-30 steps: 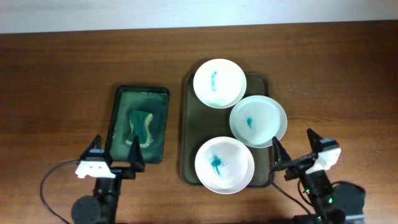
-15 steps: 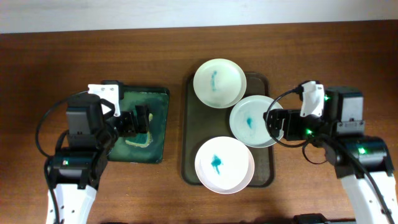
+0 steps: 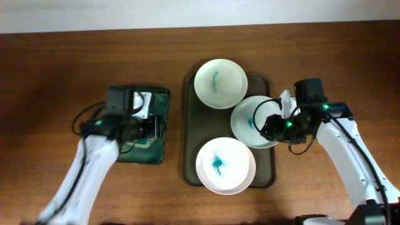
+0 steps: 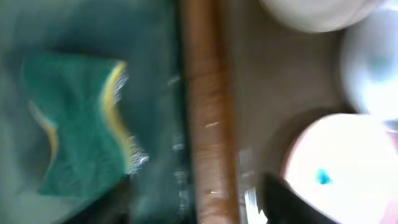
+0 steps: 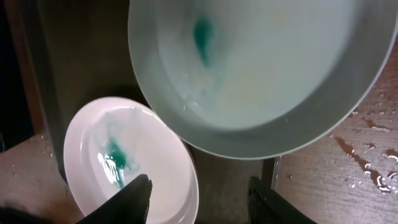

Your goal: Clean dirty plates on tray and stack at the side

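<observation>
- You have three plates, each with a teal smear, all on one tray.
- Both claws are released and hold nothing: left gripper near the one sponge, right gripper above the plates.

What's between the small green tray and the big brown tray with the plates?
Only a narrow bare strip of wood tabletop, seen in the overhead and left wrist views.
</observation>
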Tool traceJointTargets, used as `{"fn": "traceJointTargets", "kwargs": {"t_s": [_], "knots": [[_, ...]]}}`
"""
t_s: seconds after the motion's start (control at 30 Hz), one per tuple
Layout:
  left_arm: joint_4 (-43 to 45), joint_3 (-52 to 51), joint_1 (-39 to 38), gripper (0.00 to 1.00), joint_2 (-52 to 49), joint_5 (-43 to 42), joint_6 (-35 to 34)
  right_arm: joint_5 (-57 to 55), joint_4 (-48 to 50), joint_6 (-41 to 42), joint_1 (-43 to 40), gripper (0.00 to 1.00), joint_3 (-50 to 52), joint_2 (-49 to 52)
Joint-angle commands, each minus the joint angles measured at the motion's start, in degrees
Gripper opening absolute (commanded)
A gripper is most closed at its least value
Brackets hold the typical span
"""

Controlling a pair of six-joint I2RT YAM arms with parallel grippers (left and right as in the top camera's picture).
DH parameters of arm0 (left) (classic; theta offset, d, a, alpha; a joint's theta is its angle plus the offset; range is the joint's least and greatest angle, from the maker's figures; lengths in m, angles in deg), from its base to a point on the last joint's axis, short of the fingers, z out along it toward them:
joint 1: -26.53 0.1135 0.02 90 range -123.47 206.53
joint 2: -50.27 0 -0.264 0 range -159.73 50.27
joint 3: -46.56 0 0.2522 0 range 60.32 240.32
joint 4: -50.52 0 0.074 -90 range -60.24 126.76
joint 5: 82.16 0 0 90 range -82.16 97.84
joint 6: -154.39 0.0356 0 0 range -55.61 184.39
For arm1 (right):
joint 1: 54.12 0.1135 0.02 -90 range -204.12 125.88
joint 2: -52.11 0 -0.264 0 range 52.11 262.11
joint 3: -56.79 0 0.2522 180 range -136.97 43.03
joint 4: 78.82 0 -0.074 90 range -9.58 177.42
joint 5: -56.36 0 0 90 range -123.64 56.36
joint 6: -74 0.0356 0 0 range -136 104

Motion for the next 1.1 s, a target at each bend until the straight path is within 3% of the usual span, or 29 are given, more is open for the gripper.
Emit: {"fn": "traceJointTargets", "kwargs": {"t_s": [0.0,0.13,0.23,0.27,0.3,0.4,0.5,0.57,0.7,0.87,1.0,1.07], "knots": [[0.7,0.4,1.5,0.56,-10.0,13.4,-9.2,-0.5,-0.4,0.4,0.1,0.51,-0.2,-0.1],[5.9,0.4,6.3,0.53,-14.4,13.1,-9.1,-0.5,0.4,0.5,0.1,0.52,-0.2,-0.1],[7.8,0.4,5.9,0.4,-20.5,9.1,-6.7,-0.5,0.6,0.5,0.2,0.52,-0.2,-0.1],[8.9,0.4,5.8,0.25,-23.1,9.1,-6.7,-0.5,1.0,0.5,0.2,0.52,-0.2,-0.1],[9.0,0.4,5.8,0.0,-24.5,8.9,-6.7,-0.5,1.2,0.5,0.2,0.52,-0.2,-0.1],[6.1,2.7,5.9,0.0,-23.1,8.9,-6.7,-1.2,3.0,0.5,-0.1,0.52,-0.3,-0.1],[-1.8,10.7,5.9,0.0,-19.5,9.0,-3.7,-1.1,4.6,2.6,-5.8,0.52,-0.6,-0.1],[-1.8,10.7,5.9,0.0,-19.4,9.5,-3.7,-1.1,4.1,2.4,-9.2,0.52,-0.5,-0.1],[-1.7,10.4,5.8,0.0,-19.8,11.5,-3.7,-1.2,3.7,0.2,-8.2,0.5,-0.5,0.0],[-6.9,18.1,4.4,0.0,-18.4,5.6,-2.4,-4.4,6.4,0.2,-8.0,0.48,-0.5,4.4],[0.8,20.1,-3.0,0.0,-18.5,-6.8,-3.0,-8.8,12.7,0.3,-8.2,0.47,-0.5,9.7],[6.8,20.1,-8.4,0.0,-18.6,-7.0,-5.4,-7.7,15.0,0.2,-8.5,0.47,-0.5,12.0]]}}
